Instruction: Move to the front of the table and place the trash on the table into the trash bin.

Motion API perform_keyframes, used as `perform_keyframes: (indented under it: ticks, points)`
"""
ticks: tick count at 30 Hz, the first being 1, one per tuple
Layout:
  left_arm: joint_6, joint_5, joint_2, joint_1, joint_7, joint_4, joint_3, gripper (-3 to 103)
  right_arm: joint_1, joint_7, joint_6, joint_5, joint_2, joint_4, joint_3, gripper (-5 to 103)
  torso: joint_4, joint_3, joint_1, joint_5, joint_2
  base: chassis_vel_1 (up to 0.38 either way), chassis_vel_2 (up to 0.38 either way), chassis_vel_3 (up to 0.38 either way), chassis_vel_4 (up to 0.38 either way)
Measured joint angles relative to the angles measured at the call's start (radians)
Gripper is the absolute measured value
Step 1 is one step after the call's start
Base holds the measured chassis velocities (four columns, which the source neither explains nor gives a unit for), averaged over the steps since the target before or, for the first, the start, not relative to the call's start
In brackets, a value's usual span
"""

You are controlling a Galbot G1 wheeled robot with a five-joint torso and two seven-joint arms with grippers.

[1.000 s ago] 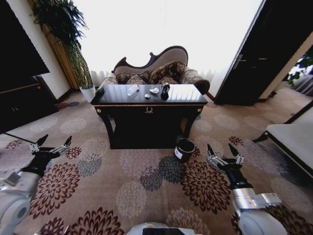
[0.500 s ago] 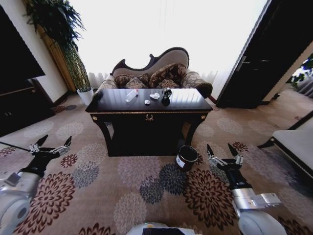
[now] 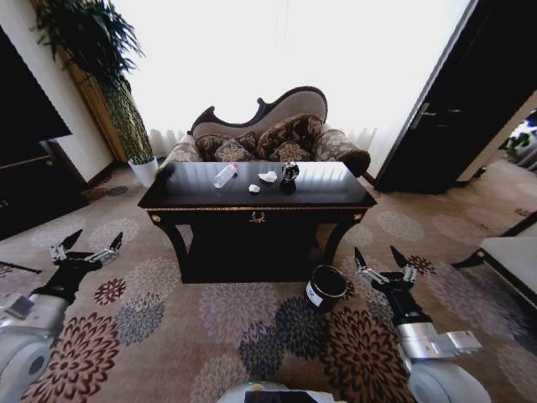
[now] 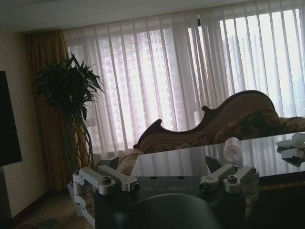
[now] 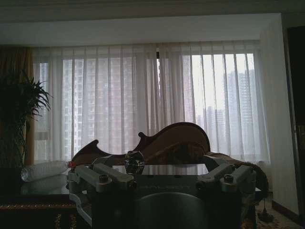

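The glossy black table (image 3: 197, 200) stands straight ahead with the trash on its top: a clear plastic bottle (image 3: 225, 175), two white paper wads (image 3: 268, 177) (image 3: 254, 188) and a dark shiny object (image 3: 289, 172). On the carpet by the table's front right leg sits the dark trash bin (image 3: 325, 287). My left gripper (image 3: 84, 245) hangs open and empty over the carpet, left of the table. My right gripper (image 3: 382, 263) is open and empty just right of the bin. The left wrist view shows the bottle (image 4: 232, 149); the right wrist view shows the bottle (image 5: 45, 170) and the shiny object (image 5: 135, 162).
A carved sofa (image 3: 268, 134) stands behind the table. A tall plant (image 3: 92, 50) in a white pot (image 3: 144, 170) is at the back left, beside a dark cabinet (image 3: 25, 168). A dark door (image 3: 470, 101) and a bench (image 3: 512, 256) are on the right.
The whole head view has shifted: the table and bin appear larger and nearer as the camera moved forward. Both grippers keep the same open pose.
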Motion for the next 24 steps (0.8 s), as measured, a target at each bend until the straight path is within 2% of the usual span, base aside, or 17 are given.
perform_keyframes:
  ticks: [14,15,21,24]
  points:
    - [0.002,0.0,0.0,0.0,0.0,0.0,-0.001,100,0.0,-0.005,0.003,-0.004,0.011,-0.001,-0.006,100,-0.0001,0.0,0.0,-0.0002,0.0,-0.2,0.207,0.208,-0.217]
    - [0.002,0.0,0.001,0.0,0.0,0.001,-0.001,102,0.0,-0.005,0.003,-0.004,0.011,-0.001,-0.006,100,-0.0002,0.0,0.0,-0.0002,0.0,-0.221,0.2,0.222,-0.221]
    - [0.001,0.0,0.001,0.0,0.0,0.004,0.001,98,0.002,-0.005,0.003,-0.006,0.011,-0.001,-0.008,100,0.0,0.0,0.0,-0.0001,0.0,-0.194,0.19,0.199,-0.198]
    - [0.001,0.001,0.001,0.001,0.0,0.004,0.002,101,0.002,-0.002,0.004,-0.01,0.014,0.0,-0.008,100,-0.0001,0.0,0.0,-0.0002,0.0,-0.182,0.195,0.179,-0.2]
